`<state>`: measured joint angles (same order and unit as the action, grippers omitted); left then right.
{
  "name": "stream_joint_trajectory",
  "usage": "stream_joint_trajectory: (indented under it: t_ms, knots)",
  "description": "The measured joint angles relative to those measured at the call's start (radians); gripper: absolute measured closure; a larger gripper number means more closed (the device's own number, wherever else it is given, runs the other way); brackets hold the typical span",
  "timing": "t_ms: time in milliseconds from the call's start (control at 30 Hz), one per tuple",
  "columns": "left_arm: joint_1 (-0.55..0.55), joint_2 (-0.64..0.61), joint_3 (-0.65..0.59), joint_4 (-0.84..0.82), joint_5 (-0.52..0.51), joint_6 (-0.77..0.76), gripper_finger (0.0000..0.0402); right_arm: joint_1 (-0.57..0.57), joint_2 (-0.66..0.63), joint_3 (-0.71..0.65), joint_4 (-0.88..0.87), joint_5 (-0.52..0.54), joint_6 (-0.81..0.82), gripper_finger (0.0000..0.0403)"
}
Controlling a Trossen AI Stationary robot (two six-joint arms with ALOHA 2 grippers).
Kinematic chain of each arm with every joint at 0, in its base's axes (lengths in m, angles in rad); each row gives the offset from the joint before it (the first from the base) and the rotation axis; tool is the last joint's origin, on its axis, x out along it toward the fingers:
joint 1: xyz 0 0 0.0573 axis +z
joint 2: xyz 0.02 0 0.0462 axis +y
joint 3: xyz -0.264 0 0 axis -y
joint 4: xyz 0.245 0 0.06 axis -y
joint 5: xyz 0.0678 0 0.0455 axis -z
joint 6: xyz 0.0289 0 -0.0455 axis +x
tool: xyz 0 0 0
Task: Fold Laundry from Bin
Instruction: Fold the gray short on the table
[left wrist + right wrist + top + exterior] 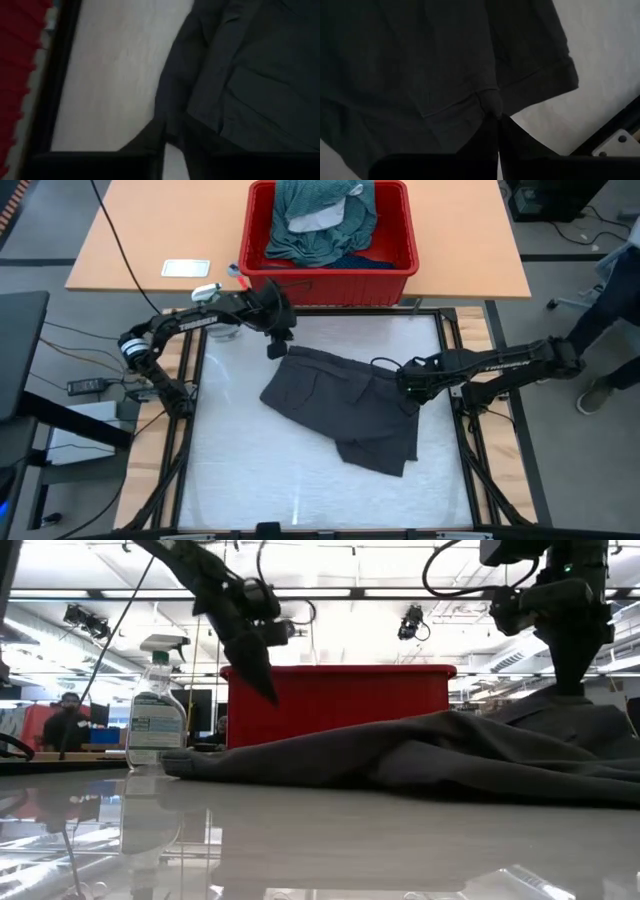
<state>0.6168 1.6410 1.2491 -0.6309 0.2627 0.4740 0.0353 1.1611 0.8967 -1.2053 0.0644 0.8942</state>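
Observation:
A dark grey garment [350,405] lies spread on the white mat, its left end flat on the table [190,765]. My right gripper [408,387] stands over the garment's right side, shut on the cloth. My left gripper [277,348] hangs above the garment's far left corner. It points slantwise down with only a narrow gap between its fingers [169,142], and nothing shows in that gap. The red bin [330,278] stands beyond the mat's far edge. It holds more laundry, with a teal-green piece [320,220] on top. My right gripper pinches a small bunched fold of the grey garment [492,102] between its two fingers, near the garment's right edge. The fingers come from above, pointing down. The cloth is drawn up into a peak under them [555,700], and the rest of the garment lies on the table.
A spray bottle [155,705] stands by the mat's far left corner. A black frame [450,350] borders the mat. A white flat object [186,268] lies on the wooden table left of the bin. A person [610,310] stands beyond the table's right side.

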Motion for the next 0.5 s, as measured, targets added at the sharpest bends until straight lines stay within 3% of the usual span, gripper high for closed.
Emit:
stream_joint_trajectory:
  t_ms: [200, 500]
  knots:
    - [-0.040, 0.128, 0.000, 0.073, 0.092, 0.046, 0.0251, -0.006, 0.004, 0.000, -0.010, 0.021, 0.003, 0.0400]
    - [-0.074, 0.262, 0.000, 0.087, 0.088, 0.163, 0.0262, -0.027, 0.005, 0.000, -0.011, 0.020, 0.003, 0.0400]
